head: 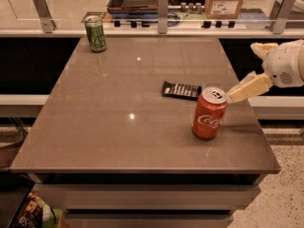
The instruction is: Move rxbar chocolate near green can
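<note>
Gripper (241, 71) hangs at the table's (118, 141) right edge, spread wide and holding nothing, my lower finger just beside the top of the red Coca-Cola can (209, 114). The rxbar chocolate (180, 90) lies flat just behind that can, well apart from the green can (95, 33) at the far left corner. I should come down from above, clear of the red can, and pinch the bar across its narrow width

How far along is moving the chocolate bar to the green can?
Nothing done: the chocolate bar lies mid-table behind the red can, far from the green can in the back-left corner. The gripper hovers open, empty, at the right edge. Grasp and carry remain.
</note>
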`<state>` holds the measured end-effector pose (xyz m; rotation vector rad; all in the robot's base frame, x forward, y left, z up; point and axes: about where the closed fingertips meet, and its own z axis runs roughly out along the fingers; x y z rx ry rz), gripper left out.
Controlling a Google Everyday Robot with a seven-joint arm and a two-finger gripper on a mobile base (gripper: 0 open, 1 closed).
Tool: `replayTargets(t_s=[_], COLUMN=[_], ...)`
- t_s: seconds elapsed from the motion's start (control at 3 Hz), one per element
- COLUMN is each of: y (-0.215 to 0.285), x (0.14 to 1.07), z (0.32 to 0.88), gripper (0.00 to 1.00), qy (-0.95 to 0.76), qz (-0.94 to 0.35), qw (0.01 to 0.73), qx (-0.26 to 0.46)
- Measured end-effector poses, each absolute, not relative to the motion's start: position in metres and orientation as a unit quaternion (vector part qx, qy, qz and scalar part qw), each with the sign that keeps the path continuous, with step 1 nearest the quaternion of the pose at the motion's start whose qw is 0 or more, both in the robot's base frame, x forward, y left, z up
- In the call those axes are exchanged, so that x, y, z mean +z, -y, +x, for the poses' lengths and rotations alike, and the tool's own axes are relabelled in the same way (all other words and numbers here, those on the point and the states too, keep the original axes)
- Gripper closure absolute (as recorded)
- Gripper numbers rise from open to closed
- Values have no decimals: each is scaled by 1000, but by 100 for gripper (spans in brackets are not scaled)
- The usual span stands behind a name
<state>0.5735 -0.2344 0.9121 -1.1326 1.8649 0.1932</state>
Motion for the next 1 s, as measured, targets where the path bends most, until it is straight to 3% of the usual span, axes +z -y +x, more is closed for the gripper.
replayTargets(t_s=[1.0], y=[181], x=[890], z=[575], gripper=[0], qy=[-731], qz=[-461], qw=[475], qx=[167])
